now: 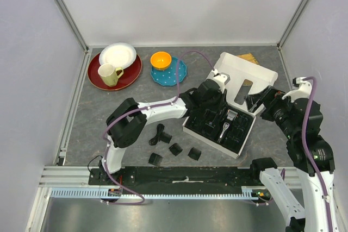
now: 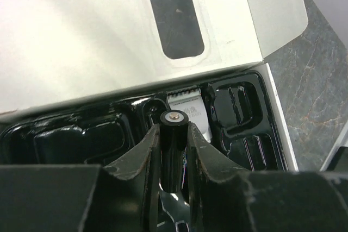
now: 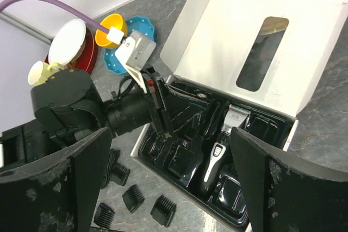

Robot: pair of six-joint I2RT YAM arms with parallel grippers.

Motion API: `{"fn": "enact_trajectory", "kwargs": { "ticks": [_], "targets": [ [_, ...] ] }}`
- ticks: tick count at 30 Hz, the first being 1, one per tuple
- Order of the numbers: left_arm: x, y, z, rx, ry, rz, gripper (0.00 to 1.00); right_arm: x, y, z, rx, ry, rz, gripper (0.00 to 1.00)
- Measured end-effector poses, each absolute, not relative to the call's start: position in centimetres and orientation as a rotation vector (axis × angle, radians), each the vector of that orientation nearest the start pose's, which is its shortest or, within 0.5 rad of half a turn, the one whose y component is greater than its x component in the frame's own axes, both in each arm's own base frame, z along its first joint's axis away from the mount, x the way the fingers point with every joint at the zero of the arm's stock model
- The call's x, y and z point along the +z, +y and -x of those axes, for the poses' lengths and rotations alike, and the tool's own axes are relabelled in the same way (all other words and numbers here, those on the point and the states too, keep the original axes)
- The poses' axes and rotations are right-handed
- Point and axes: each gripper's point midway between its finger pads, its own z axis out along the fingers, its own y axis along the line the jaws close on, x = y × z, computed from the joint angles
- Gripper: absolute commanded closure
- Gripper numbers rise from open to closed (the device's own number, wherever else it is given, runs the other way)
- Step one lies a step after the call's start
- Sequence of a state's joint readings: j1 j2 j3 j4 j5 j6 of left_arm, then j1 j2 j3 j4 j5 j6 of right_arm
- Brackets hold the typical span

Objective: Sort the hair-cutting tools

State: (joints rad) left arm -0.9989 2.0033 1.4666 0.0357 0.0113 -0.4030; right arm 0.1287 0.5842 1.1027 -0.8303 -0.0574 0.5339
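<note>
**Hidden / unclear**
- Top view: the left gripper's (image 2: 174, 129) fingertips lie under its own wrist and camera, so the grip cannot be read there.
- Left wrist view: both fingers (image 2: 137, 158) are pressed against a short black cylinder (image 2: 174, 148) with a silvery cap on its far end.
- That view shows only the toothed blade of the clipper (image 3: 213, 162) and part of its body. The rest is behind the cylinder and fingers.
- The cord (image 1: 157, 133) is a small dark tangle and its coils cannot be made out.
- A brown item behind the lid (image 1: 255, 71) is cut off and cannot be identified.

**Right gripper** (image 3: 169, 134)
- The fingers are spread wide with nothing between them.
- It hangs at the right side of the box, looking down on the tray (image 2: 70, 134).

**Surface / room**
- Grey mottled table (image 1: 109, 118), pale walls (image 1: 179, 4), metal rail (image 1: 65, 175) along the near edge.
- A red plate (image 1: 130, 77) carries a white plate and a mug.
- A blue plate (image 1: 175, 75) carries an orange bowl.
- The red plate sits far left, well apart from the box; the blue plate is just left of the box lid.

**Orientation**
- Cylinder: held over the tray just in front of the clipper blade. Its long axis is in line with the fingers, capped end toward the open lid.
- Clipper: lies flat in a middle recess of the tray. Its long axis runs far to near, blade toward the lid hinge and handle toward the near edge.
- Comb attachments (image 1: 175, 149): loose on the table left of the box, with the cord just beside them.
</note>
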Motion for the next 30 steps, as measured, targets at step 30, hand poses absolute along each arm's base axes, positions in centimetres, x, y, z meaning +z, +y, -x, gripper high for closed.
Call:
{"fn": "enact_trajectory", "kwargs": {
  "ticks": [30],
  "targets": [
    [8.3,-50.8,-28.7,-0.608,2.026,-0.797,0.83,31.6,4.5,-19.7,0.423,1.900,-0.370,0.02]
  ]
}}
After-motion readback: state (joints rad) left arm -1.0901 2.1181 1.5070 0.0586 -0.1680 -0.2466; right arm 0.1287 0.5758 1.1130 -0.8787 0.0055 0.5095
